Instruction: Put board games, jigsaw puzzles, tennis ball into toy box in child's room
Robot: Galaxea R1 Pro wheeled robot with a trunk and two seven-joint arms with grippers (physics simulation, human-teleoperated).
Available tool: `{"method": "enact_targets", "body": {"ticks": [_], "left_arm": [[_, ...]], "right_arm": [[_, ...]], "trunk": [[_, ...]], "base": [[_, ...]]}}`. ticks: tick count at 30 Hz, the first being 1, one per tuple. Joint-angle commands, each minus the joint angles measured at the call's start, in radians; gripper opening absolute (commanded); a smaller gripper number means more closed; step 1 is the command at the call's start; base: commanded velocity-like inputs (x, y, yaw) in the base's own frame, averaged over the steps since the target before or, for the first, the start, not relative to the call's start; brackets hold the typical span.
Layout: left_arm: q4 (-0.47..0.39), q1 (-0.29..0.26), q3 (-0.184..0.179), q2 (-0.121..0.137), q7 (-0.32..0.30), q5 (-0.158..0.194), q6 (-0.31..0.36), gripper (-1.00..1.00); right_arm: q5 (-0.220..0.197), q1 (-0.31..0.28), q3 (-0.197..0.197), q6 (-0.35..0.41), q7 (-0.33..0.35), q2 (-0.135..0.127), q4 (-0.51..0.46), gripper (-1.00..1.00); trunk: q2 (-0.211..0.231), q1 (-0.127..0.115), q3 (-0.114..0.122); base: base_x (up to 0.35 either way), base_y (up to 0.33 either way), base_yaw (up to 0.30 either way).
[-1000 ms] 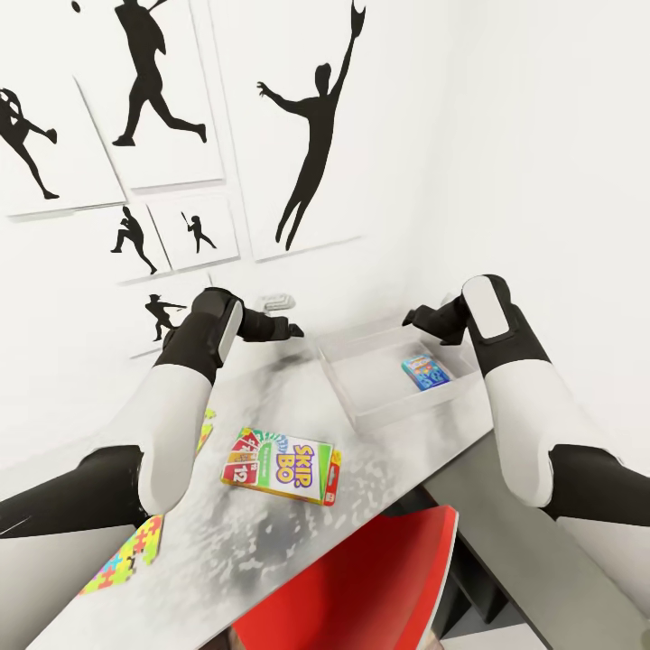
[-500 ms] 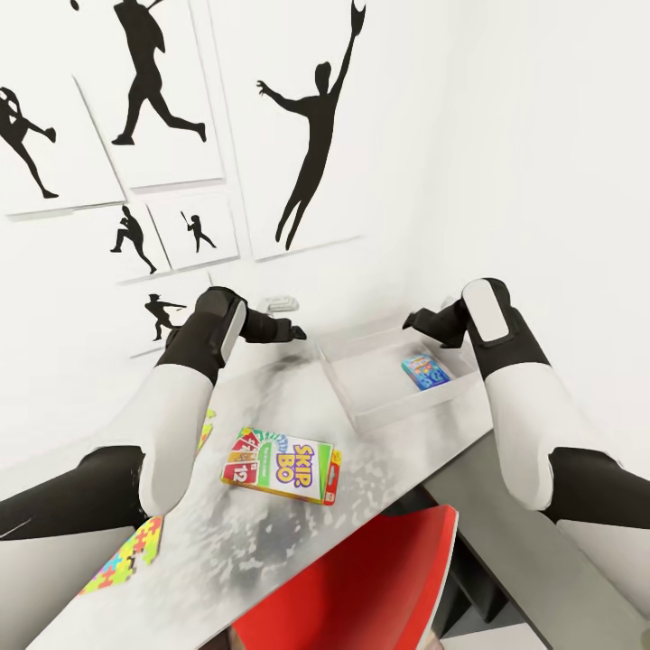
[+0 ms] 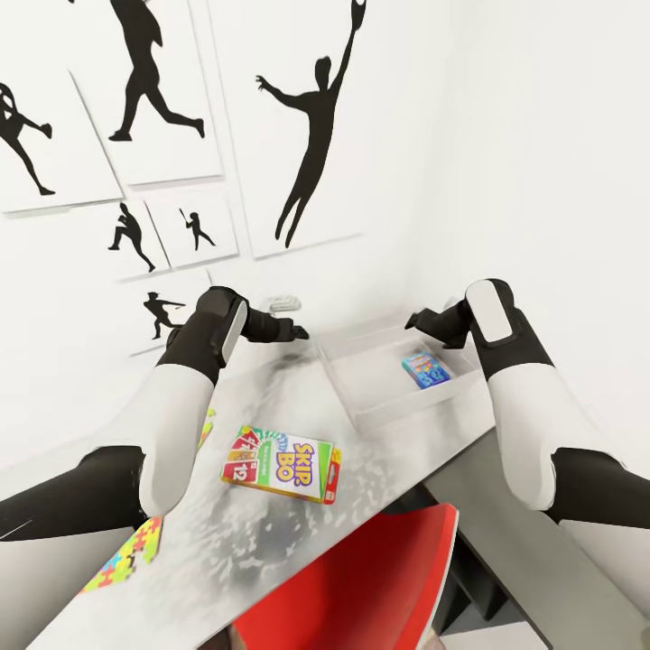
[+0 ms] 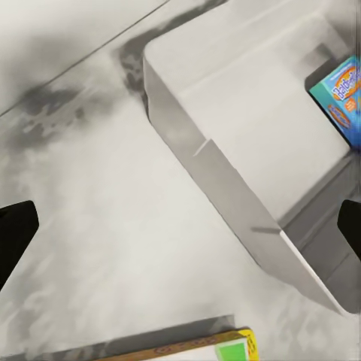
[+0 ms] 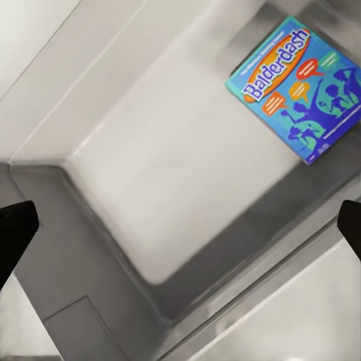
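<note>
The green-white Skip-Bo board game (image 3: 282, 463) lies flat on the white table (image 3: 271, 533); its edge shows in the left wrist view (image 4: 188, 350). The light grey toy box (image 3: 361, 397) stands at the table's far end and holds a blue Balderdash board game (image 3: 425, 369) (image 5: 297, 86). My left gripper (image 3: 296, 332) (image 4: 180, 233) hovers open over the table beside the toy box wall (image 4: 226, 195). Above the toy box floor (image 5: 173, 180), my right gripper (image 3: 415, 320) (image 5: 180, 229) is open and empty. One jigsaw puzzle (image 3: 126, 557) lies at the near left; another (image 3: 208, 426) peeks from behind my left arm. The tennis ball is out of view.
A red chair (image 3: 361, 578) is tucked under the table's near edge. White walls with black sports silhouette pictures (image 3: 311, 135) close off the table's far side and corner. A lower dark grey section (image 3: 506, 533) runs off to the right.
The head view has shifted very slightly. My left gripper has crept a touch toward the toy box. The games and puzzles have not moved.
</note>
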Motion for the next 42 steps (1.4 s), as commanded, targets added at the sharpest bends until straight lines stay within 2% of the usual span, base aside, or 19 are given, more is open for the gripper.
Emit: {"method": "enact_targets", "body": {"ticks": [1, 10, 21, 28, 42], "left_arm": [[-0.001, -0.001, 0.006, -0.002, -0.014, -0.011, 0.003, 1.00], [-0.002, -0.001, 0.006, -0.002, -0.051, -0.012, -0.001, 1.00], [-0.005, -0.001, 0.007, -0.002, -0.055, -0.012, -0.003, 1.00], [-0.005, -0.001, 0.006, -0.002, -0.054, -0.012, -0.002, 1.00], [-0.006, -0.001, 0.003, -0.002, -0.054, -0.012, -0.002, 1.00]], "right_arm": [[-0.011, -0.001, -0.001, 0.002, -0.010, 0.000, -0.001, 1.00], [-0.010, 0.000, -0.001, 0.002, -0.009, 0.000, -0.001, 1.00], [-0.009, 0.001, -0.001, 0.002, -0.009, 0.003, 0.000, 1.00], [-0.009, 0.001, -0.001, 0.002, -0.009, 0.003, 0.000, 1.00], [-0.009, 0.001, -0.001, 0.002, -0.009, 0.006, 0.000, 1.00]], "trunk": [[-0.002, 0.001, -0.003], [-0.002, 0.001, -0.006], [-0.002, 0.001, -0.006], [-0.002, 0.001, -0.006], [-0.002, 0.001, -0.006]], "base": [[0.000, 0.000, 0.000], [0.000, 0.000, -0.002], [-0.012, 0.000, -0.108], [-0.177, 0.000, -0.161], [-0.051, 0.000, -0.026]]}}
